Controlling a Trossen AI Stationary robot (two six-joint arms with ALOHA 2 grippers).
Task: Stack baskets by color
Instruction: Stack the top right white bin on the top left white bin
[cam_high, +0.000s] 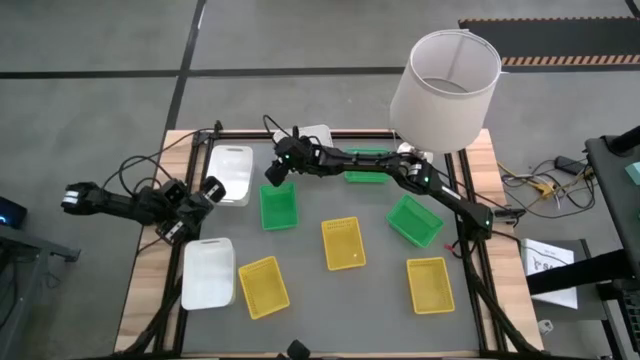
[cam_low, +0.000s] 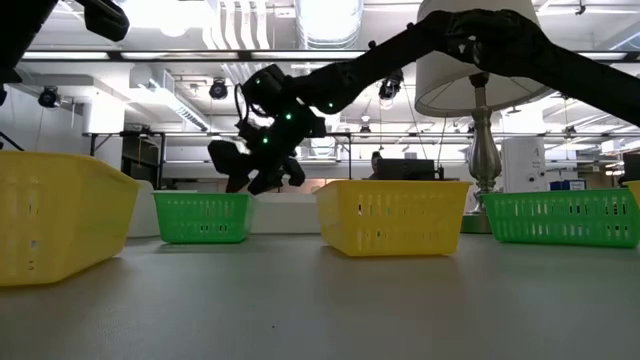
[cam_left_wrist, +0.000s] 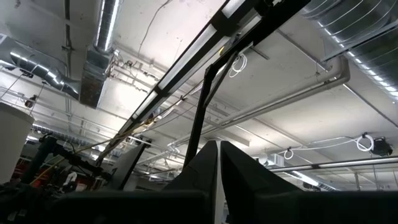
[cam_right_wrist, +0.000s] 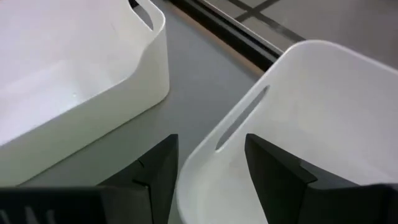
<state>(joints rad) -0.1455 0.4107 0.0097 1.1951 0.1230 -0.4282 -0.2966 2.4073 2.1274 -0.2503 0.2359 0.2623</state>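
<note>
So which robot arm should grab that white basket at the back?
The right one, probably. The right gripper is open with its fingers either side of the rim of the white basket at the table's far edge. The left gripper is shut, waiting near the left edge, pointing upward.

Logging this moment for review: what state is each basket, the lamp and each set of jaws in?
White baskets: three, separate, unstacked.
Green baskets: three, separate, unstacked.
Yellow baskets: three, separate, unstacked.
Lampshade: upright at the far right corner.
Right gripper: jaws open, straddling a white basket's rim.
Left gripper: jaws shut, holding nothing.
</note>
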